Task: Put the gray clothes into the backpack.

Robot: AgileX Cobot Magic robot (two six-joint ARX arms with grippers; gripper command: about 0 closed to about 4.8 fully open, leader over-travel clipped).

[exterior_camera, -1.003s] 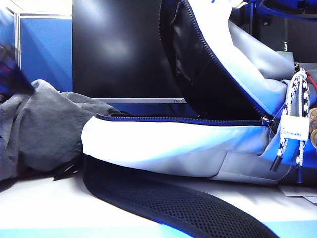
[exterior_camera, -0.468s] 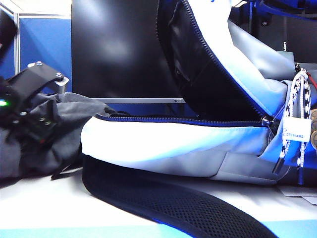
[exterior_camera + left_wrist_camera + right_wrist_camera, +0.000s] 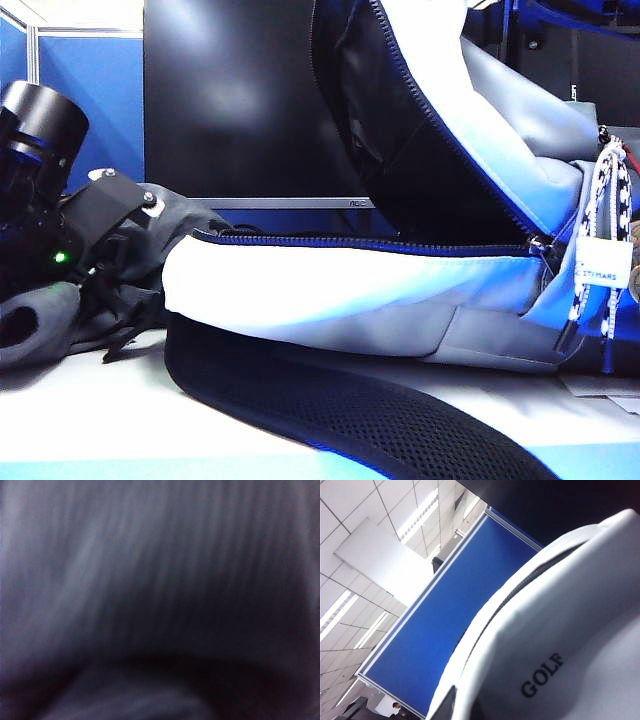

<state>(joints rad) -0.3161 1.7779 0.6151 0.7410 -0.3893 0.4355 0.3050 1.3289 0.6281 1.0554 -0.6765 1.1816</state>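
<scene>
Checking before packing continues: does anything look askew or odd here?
Nothing damaged. The gray clothes lie bunched beside the backpack, not inside. The left claw is pressed into them; the right claw isn't visible.

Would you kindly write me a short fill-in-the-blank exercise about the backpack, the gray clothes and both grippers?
1. The backpack lies on the table with its main zipper ____.
2. The gray clothes lie ____ the backpack, by its left end in the exterior view.
3. The left gripper is pressed down into the ____; its wrist view shows only blurred gray fabric.
4. The word printed on the backpack in the right wrist view is ____.

Missing words: open; outside; gray clothes; GOLF
</scene>
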